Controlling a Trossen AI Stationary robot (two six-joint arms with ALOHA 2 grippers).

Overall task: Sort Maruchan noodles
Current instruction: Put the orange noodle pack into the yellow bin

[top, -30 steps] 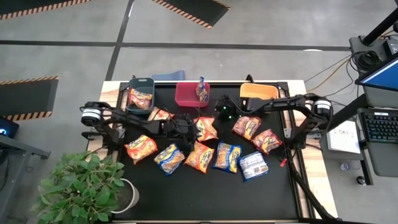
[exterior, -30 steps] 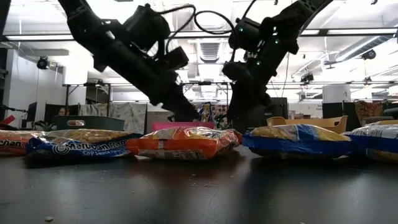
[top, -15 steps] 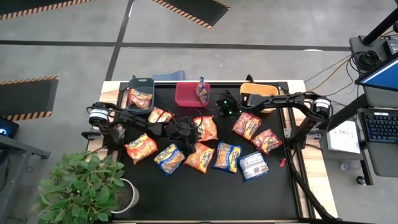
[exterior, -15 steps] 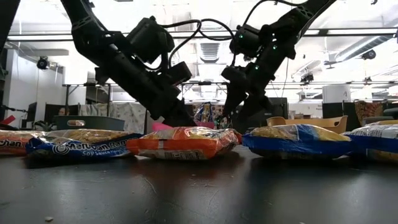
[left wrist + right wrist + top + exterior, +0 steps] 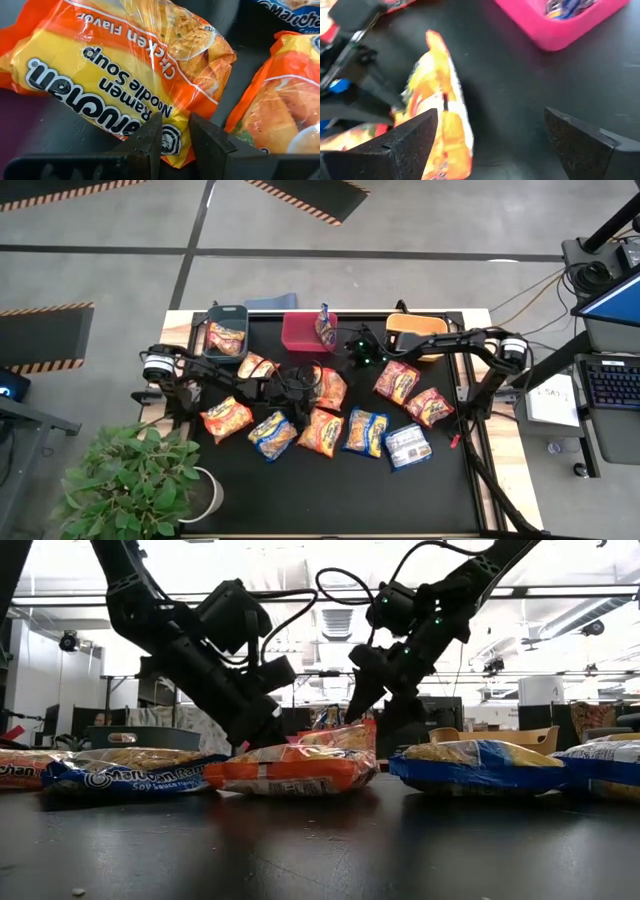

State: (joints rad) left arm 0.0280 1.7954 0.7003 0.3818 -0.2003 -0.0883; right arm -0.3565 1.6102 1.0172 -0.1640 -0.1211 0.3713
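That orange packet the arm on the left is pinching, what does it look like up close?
The orange packet is crinkly, glossy plastic, orange and yellow, printed with a ramen noodle soup chicken flavor label and a noodle picture. The left gripper pinches one edge between its dark fingers. Its other end rests on the black table, so it stands tilted among other packets.

Two dark robot arms reach inward over the middle of the counter (image 5: 450, 500). The left claw (image 5: 174, 134) is low, near the counter, its fingers pinched together. The right claw (image 5: 490, 145) hangs higher, angled downward, with its two fingers spread wide apart.
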